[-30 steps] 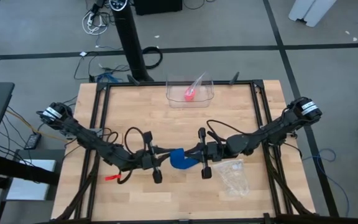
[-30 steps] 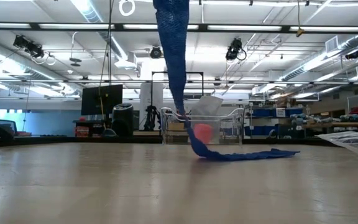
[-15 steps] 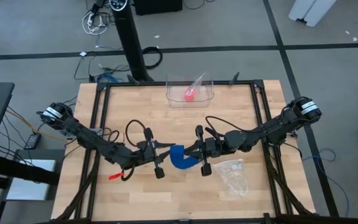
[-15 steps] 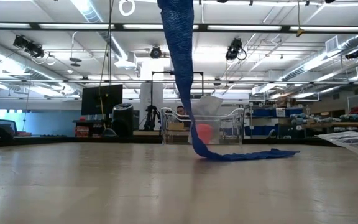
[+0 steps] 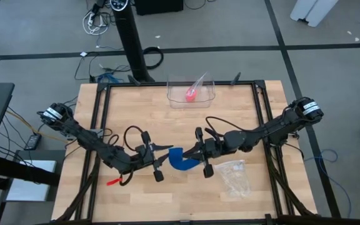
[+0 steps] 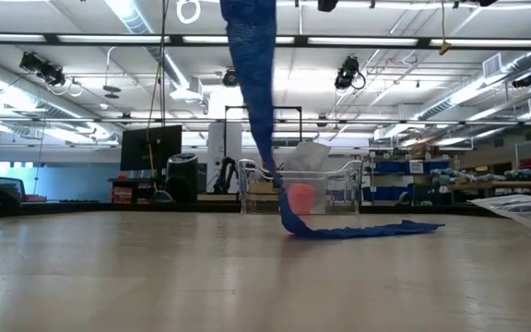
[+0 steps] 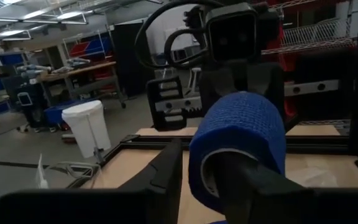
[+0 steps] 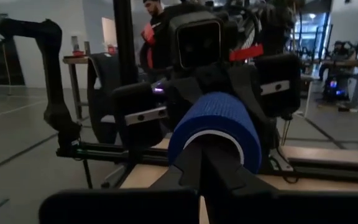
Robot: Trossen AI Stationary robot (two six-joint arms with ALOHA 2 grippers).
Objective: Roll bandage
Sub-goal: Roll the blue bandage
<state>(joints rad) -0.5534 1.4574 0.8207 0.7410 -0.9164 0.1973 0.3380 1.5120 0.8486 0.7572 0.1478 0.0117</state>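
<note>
The bandage is a bright blue strip, partly wound into a roll [image 7: 238, 143] held above the table's middle between my two grippers. From the roll, the strip [image 6: 252, 92] hangs down, and its free end [image 6: 367, 229] lies flat on the table. My right gripper [image 5: 189, 155] comes level from the right, shut, with the roll [image 8: 219, 121] around its fingers. My left gripper [image 5: 169, 154] comes level from the left and stands open at the roll's other end. My left gripper has one finger [image 7: 247, 183] reaching level into the roll's hollow at its left end. The other finger [image 7: 166, 177] stands outside, a gap away from the roll's wall [image 7: 197, 155]. My right gripper's shut fingers [image 8: 207, 165] reach level into the roll's hollow from its right end [image 8: 194, 134]. The roll is wound around them and lifted clear of the table. Whether a layer lies between the fingers is hidden by the roll.
A clear container [image 5: 191, 92] with a small pink-red roll [image 5: 190, 95] stands at the table's far edge. A clear plastic bag [image 5: 233, 177] lies near the front, under my right arm. Cables loop off both arms above the table.
My left gripper has opened and rolled about its own axis while staying in place at the roll. My right gripper has kept shut inside the roll. The hanging strip has swayed a little, while its end on the table has not moved.
</note>
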